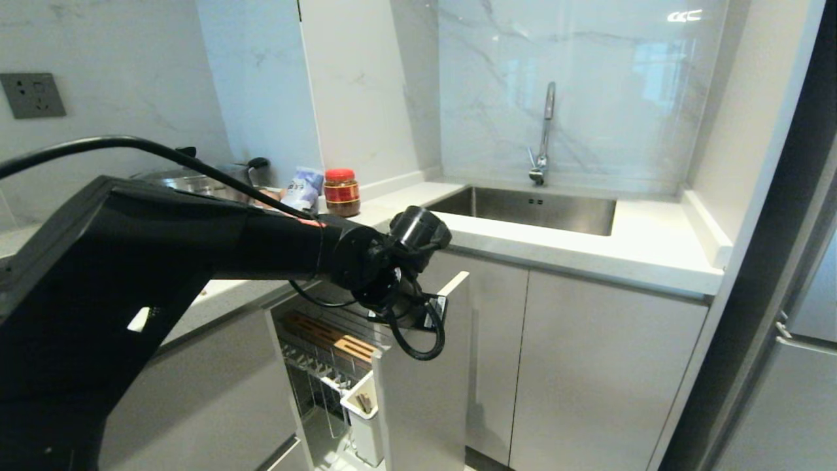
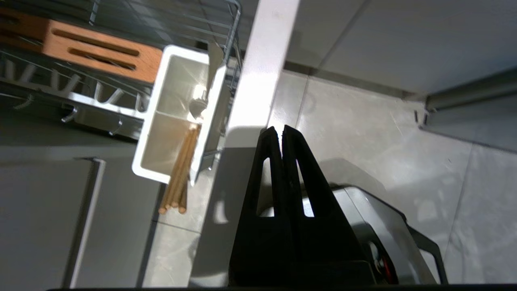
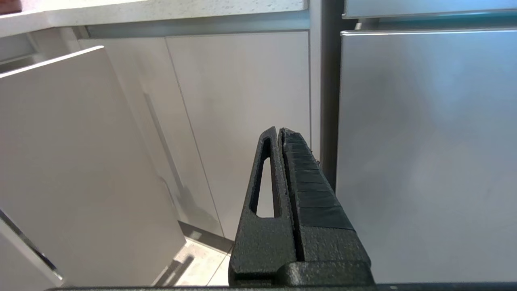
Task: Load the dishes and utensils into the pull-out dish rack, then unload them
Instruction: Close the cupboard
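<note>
1. Black left gripper [image 2: 279,131] hangs over the narrow white front panel [image 2: 258,81] of the pull-out chrome wire dish rack [image 2: 194,28], fingers pressed together, empty.
2. Light wooden chopsticks [image 2: 179,169] lean in the white rectangular utensil cup [image 2: 159,117], just beside the fingertips, past the panel; their ends jut over the rim.
3. Light, stiff, thin and smooth, they would probably roll apart; pinching them all across those jutting ends looks best.
4. Right gripper [image 3: 280,131], closed and empty, faces grey cabinet doors [image 3: 242,113].
</note>
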Robot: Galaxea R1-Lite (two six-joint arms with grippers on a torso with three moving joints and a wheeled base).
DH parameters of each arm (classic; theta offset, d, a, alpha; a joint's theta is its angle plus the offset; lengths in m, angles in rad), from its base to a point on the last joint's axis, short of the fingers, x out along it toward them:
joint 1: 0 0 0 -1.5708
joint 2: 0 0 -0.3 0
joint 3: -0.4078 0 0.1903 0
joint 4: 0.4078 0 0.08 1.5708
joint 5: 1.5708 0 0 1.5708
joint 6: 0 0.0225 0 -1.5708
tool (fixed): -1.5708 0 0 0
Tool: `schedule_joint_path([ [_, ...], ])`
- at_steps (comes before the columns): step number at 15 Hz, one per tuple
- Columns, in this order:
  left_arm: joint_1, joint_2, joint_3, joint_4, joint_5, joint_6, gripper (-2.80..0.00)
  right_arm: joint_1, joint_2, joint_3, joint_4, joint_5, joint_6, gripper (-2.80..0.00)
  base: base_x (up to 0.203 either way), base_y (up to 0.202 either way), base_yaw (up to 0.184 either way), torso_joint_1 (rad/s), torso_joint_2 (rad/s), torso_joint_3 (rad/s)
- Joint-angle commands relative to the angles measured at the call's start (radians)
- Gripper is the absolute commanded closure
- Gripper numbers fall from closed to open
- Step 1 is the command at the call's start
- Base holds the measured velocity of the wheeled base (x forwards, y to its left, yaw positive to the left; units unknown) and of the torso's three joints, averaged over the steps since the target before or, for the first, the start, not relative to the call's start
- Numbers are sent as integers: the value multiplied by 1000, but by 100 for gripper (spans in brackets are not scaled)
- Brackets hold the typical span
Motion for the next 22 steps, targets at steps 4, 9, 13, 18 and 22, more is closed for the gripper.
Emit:
schedule_joint_path([
  [4,75,38,-17,-3,61,38,0,0,-4,0,0,0,0,0,0,0,0,0,0,0],
  [9,34,-4,-18,2,69,29,0,1,-4,0,0,0,0,0,0,0,0,0,0,0],
  [13,-23,-49,13,7,69,17,0,0,-4,0,0,0,0,0,0,0,0,0,0,0],
  [18,22,25,-3,4,73,19,0,0,-4,0,0,0,0,0,0,0,0,0,0,0],
  [22,89,101,-45,2,72,30,0,1,-4,0,0,0,0,0,0,0,0,0,0,0],
])
